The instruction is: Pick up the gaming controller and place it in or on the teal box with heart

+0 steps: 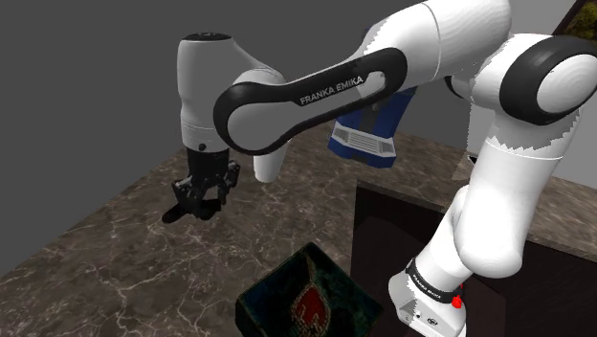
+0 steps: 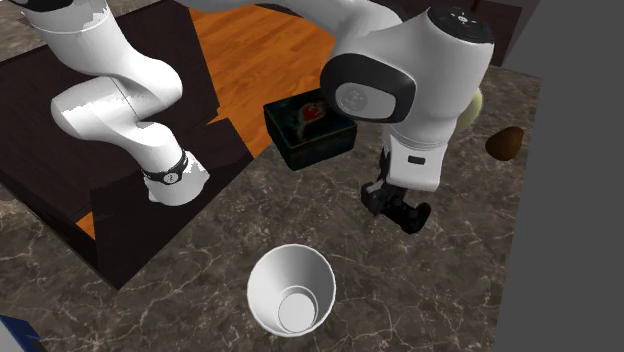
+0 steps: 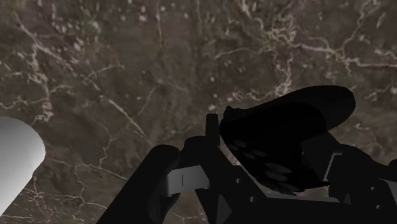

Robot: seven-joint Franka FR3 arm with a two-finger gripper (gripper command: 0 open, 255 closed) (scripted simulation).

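Grasp judged done, jaws clamped on the black gaming controller (image 3: 286,133) low over the marbled bench (image 1: 115,258), well apart from the dark teal box with red heart (image 2: 308,152); left: carrying it across and releasing.

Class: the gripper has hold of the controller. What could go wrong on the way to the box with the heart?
Risk 1: the controller juts out to one side of the gripper, so it may twist or slip while carried. Risk 2: the dark box sits at the edge of the counter, so a controller set down off-centre could slide off it and over that edge.
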